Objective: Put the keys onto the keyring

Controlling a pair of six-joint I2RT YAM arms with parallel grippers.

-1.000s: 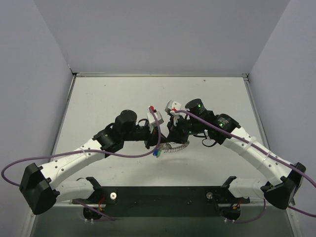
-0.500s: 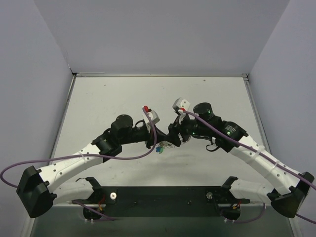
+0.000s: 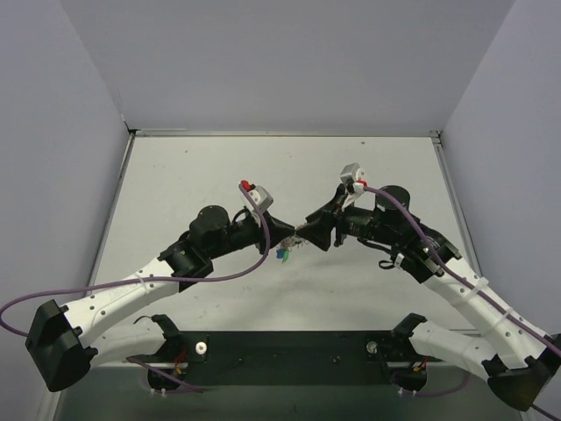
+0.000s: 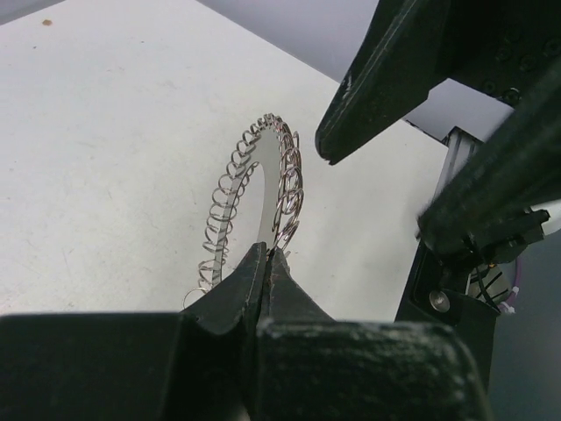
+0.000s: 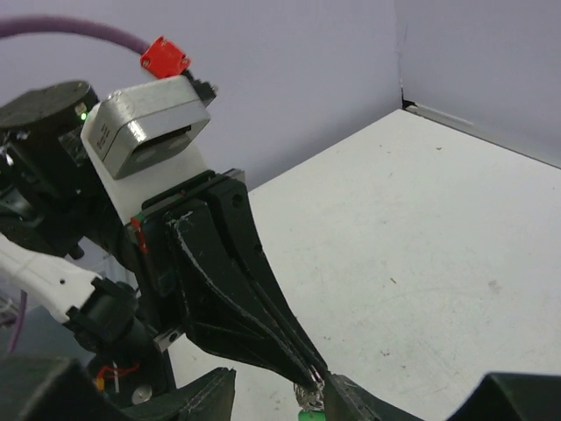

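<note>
Left gripper (image 4: 267, 256) clamps the keyring (image 4: 230, 197), keys (image 3: 280, 255) just below its tips; right gripper (image 4: 379, 184) part open, empty, probably must grab a key next

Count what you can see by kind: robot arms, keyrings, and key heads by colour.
Robot arms: 2, the left arm and the right arm
keyring: 1
blue key head: 1
green key head: 1
Total: 5
Any other keys are too small or hidden to tell.
</note>
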